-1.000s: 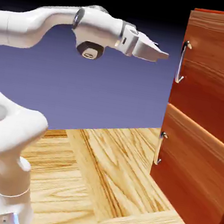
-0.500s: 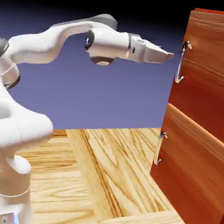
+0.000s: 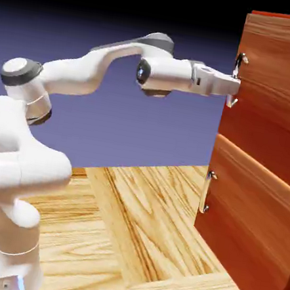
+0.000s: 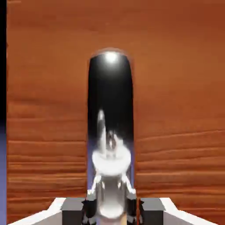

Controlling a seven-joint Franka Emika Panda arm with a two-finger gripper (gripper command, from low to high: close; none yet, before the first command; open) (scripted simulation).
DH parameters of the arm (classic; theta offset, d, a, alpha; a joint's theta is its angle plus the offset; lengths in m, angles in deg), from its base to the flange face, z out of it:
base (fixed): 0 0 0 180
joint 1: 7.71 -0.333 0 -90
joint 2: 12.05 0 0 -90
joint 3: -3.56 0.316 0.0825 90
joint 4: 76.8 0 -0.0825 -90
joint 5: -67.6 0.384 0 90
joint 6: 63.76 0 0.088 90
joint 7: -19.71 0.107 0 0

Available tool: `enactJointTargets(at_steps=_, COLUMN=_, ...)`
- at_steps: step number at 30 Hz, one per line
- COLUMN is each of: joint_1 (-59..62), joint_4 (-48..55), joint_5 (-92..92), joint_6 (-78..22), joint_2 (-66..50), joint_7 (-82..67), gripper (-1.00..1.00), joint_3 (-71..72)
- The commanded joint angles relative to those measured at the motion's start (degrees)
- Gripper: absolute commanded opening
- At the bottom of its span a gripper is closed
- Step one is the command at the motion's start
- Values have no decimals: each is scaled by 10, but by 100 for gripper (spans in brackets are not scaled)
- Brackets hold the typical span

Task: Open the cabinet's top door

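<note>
The cabinet point(image 3: 267, 188) is a tall reddish-brown wood-grain box at the exterior view's right, with both front panels flush. Its top door point(image 3: 283, 91) carries a slim vertical silver bar handle point(image 3: 238, 62) at its left edge. My gripper point(image 3: 233, 86) has reached that handle and is shut on its middle. In the hand view the handle point(image 4: 110, 114) runs up from between my fingertips point(image 4: 72, 206) as a dark shiny bar, and the gripper point(image 4: 110, 210) clamps it, with the top door's wood point(image 4: 176, 88) filling the picture behind.
The lower panel point(image 3: 253, 232) has a similar silver handle point(image 3: 206, 191) below my hand. The arm rises from the lower left and reaches right, high above the light wooden floor point(image 3: 145, 241).
The arm has stretched to the right until the hand reached the top door's handle. The fingers, open in the earlier frames, have shut on it. The door itself has not moved.
</note>
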Motion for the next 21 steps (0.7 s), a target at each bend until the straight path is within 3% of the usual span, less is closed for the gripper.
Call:
enactJointTargets(at_steps=1, joint_1=-15, joint_4=-21, joint_5=0, joint_6=-20, joint_2=0, joint_7=-11, gripper=-100, joint_3=-13)
enactJointTargets(at_steps=12, joint_1=-146, joint_4=-224, joint_5=-94, joint_6=-284, joint_2=-10, joint_7=-114, gripper=-100, joint_3=-210)
enactJointTargets(at_steps=21, joint_1=-150, joint_4=-283, joint_5=-257, joint_6=-500, joint_2=-63, joint_7=-182, gripper=-100, joint_3=-396)
